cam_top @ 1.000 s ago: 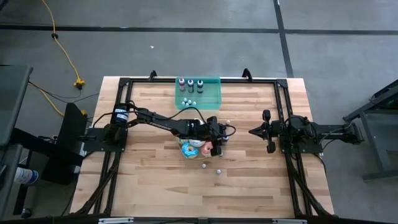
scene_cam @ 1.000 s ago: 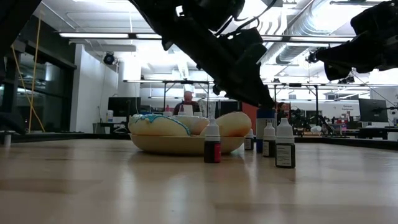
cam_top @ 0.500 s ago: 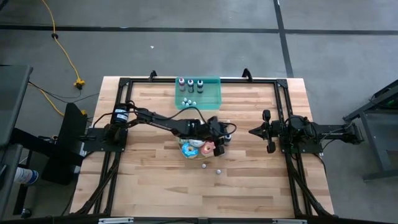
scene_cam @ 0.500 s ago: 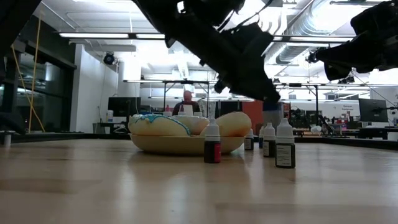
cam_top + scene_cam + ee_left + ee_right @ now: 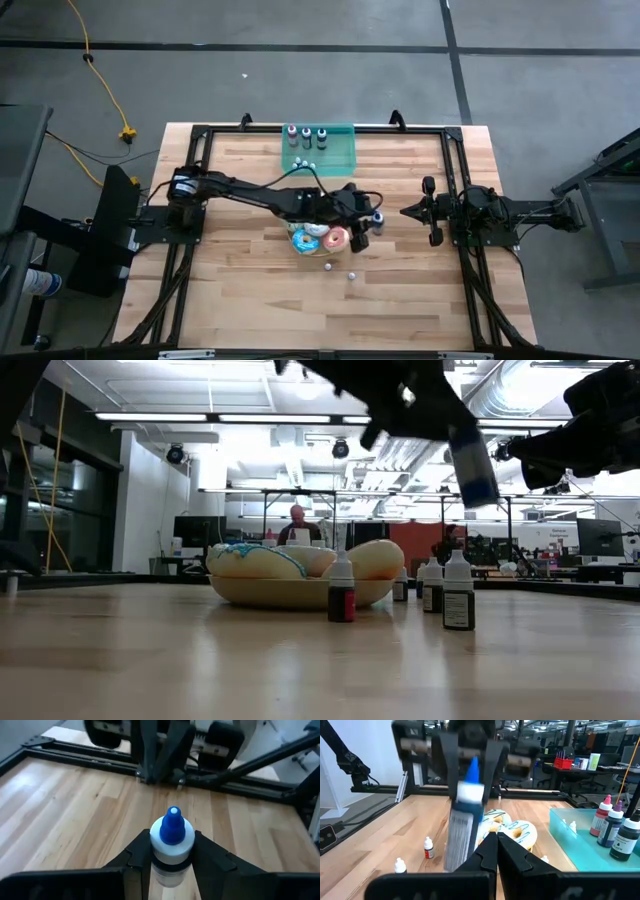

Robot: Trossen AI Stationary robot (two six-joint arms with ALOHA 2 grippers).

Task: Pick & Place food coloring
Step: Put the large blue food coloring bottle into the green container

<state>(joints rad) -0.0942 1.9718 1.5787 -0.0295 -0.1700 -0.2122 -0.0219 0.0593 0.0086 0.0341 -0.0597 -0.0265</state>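
We see the left gripper [image 5: 375, 217] near the middle of the high view, its fingers [image 5: 212, 855] clamped on a blue-capped food coloring bottle [image 5: 171, 845]. In the low view that bottle [image 5: 472, 460] hangs tilted in the upper right of the frame, well clear of the table [image 5: 200, 660]. Bare wood lies open across the lower part of the high view and toward the right gripper [image 5: 428, 211], which waits right of centre; its fingers [image 5: 490, 852] look pressed together with nothing between them.

The bottle's label is blurred in the right wrist view, and the left arm hides part of the bowl of donuts [image 5: 318, 238] from above. The teal tray [image 5: 340, 160] sits at the upper centre edge of the table, with three larger bottles [image 5: 306, 134] along its far rim and tiny ones [image 5: 304, 163] inside. Two small bottles [image 5: 340, 270] stand loose just below the bowl. In the low view, a dark bottle [image 5: 342, 592] and several others [image 5: 458, 595] stand just beside the bowl, under the lifted bottle. A person [image 5: 297, 520] shows far behind, too small to make out further.
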